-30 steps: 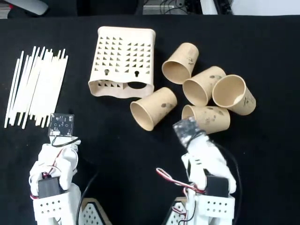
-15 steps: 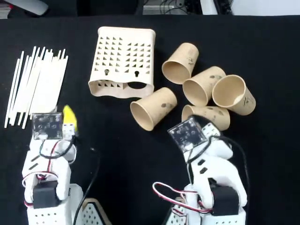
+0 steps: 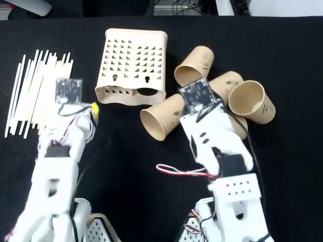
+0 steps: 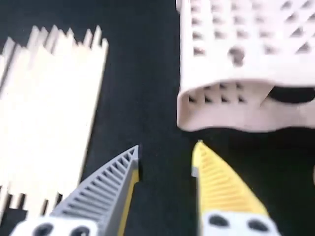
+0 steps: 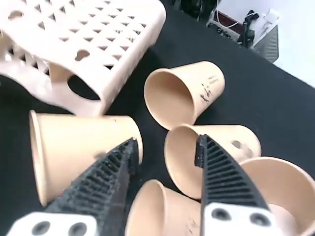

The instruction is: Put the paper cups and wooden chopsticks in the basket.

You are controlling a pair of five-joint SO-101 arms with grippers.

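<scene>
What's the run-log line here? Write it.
left claw open, between chopsticks and basket | right claw open, above cups | nothing held

Lab or workshop bench; black-covered table (image 3: pixel 292 45); tangled cables (image 3: pixel 182 7) and electronics (image 5: pixel 231 29) along back edge.

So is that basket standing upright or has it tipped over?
Tipped over. The basket lies flat on the table, a perforated side facing up, its open rim pointing sideways.

The left arm (image 3: pixel 59 156) and right arm (image 3: pixel 218 138) extend forward, side by side. The left gripper (image 4: pixel 167 146) and right gripper (image 5: pixel 166 140) both stand parted, empty.
</scene>
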